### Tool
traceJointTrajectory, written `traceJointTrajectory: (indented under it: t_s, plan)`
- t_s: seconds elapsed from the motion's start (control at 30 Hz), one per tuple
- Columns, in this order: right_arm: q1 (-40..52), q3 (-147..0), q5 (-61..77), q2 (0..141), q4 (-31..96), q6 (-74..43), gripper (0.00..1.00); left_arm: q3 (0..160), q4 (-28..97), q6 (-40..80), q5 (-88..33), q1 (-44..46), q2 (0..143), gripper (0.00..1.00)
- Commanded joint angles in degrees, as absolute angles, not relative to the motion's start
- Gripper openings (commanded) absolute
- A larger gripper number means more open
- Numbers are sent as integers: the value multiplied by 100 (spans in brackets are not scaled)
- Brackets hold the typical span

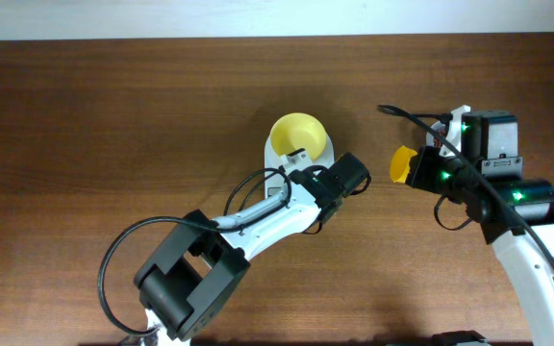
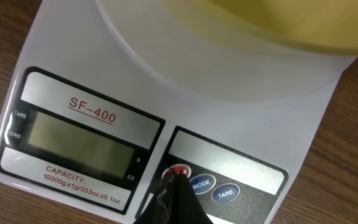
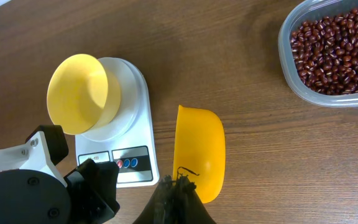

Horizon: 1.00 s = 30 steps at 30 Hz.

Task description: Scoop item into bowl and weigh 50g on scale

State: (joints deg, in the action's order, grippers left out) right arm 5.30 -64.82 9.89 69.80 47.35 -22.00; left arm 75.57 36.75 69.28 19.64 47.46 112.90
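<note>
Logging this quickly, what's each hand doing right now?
Left hand: closed, empty, tip at red button of scale.
Right hand: closed on the yellow scoop.

Printed in red on the scale (image 2: 73, 43) above the LCD display (image 2: 79, 138): "SF-400"; below it, "CAPACITY: 10000g x 1g/353oz x 0.1oz". Beside the display, small "TARE" and "ZERO" at left, seemingly "g" and "oz" at right. Marked "MODE" and "TARE" on the two blue buttons (image 2: 202, 184).

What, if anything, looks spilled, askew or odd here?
Nothing stands out. The bowl sits on the scale, the beans lie in the clear container with none on the table, and the held scoop looks intact. The scale's display is blank.
</note>
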Motion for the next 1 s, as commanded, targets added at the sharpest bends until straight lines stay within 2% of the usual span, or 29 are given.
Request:
traceJointTrajectory:
  t_s: [0.0, 0.97]
  plan:
    - [561, -6591, 873, 6991, 4740, -2141, 4, 7502, 3667, 6989, 2104, 4770, 11358, 0]
    - [561, -6591, 873, 6991, 4740, -2141, 4, 7502, 3599, 6987, 2134, 4770, 11456, 0]
